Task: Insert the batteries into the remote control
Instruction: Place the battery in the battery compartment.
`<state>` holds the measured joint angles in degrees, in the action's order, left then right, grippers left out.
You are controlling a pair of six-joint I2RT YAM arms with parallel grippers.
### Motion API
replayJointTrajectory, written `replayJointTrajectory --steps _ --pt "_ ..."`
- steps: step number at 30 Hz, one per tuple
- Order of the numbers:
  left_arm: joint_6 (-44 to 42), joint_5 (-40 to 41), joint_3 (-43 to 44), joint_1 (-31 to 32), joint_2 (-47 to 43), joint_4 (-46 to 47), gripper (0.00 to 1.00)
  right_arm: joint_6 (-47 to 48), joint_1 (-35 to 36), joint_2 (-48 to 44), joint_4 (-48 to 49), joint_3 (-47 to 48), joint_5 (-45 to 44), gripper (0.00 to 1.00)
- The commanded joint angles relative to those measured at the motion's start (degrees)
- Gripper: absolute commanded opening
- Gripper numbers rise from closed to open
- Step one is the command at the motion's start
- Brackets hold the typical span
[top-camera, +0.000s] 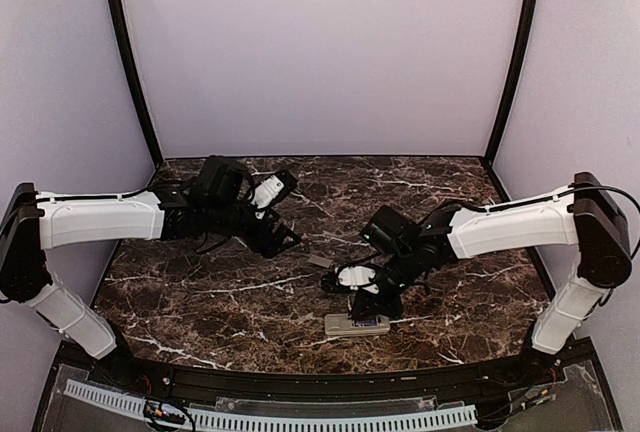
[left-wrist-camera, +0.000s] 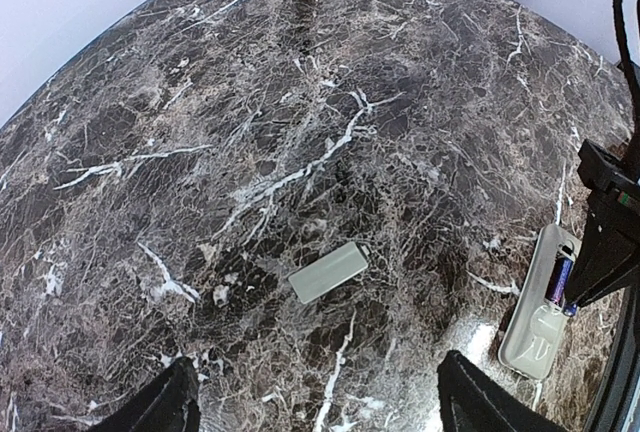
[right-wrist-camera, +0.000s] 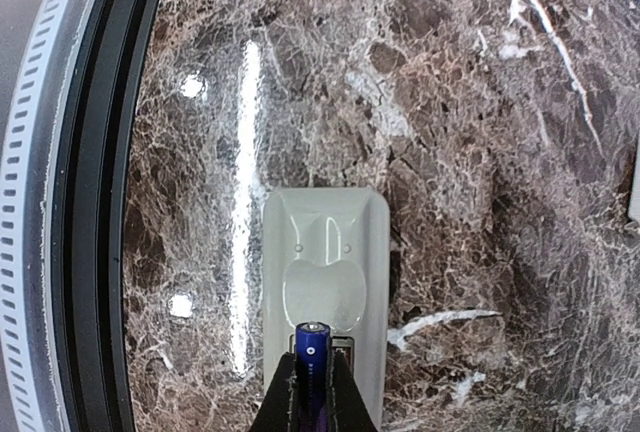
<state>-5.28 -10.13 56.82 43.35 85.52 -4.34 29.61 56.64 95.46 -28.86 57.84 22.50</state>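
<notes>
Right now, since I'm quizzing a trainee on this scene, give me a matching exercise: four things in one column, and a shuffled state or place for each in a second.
Column 1
1 battery
2 remote control
3 grey cover
4 left gripper

Column 2
A open, holding nothing
B lying back up near the front edge
C pinched in the right gripper
D flat on the table, apart from the remote

Pairs: 1-C, 2-B, 3-D, 4-A

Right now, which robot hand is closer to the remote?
Right. The right gripper holds a battery over the remote control; the left gripper hovers well away, farther back and left.
</notes>
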Motion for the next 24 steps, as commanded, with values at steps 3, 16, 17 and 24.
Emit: replayJointTrajectory --steps 3,16,17,24 --pt "-1.05 -1.43 -0.93 0.23 -0.88 0.47 0.81 -2.02 -0.3 -2.73 7.9 -2.42 1.23 0.0" --pt "-2.59 -2.98 -3.62 0.51 -2.27 3.69 0.8 1.18 -1.76 -2.16 8.95 -5.4 -1.11 0.0" --pt "-2.95 -3.01 -3.68 0.64 -2.19 3.71 0.8 1.35 -1.72 -1.94 8.64 -5.45 -1.22 0.0" --pt "-10.97 -6.95 -6.58 4.7 -2.65 4.14 0.8 2.96 -1.75 -1.22 6.82 -5.7 -2.38 0.0"
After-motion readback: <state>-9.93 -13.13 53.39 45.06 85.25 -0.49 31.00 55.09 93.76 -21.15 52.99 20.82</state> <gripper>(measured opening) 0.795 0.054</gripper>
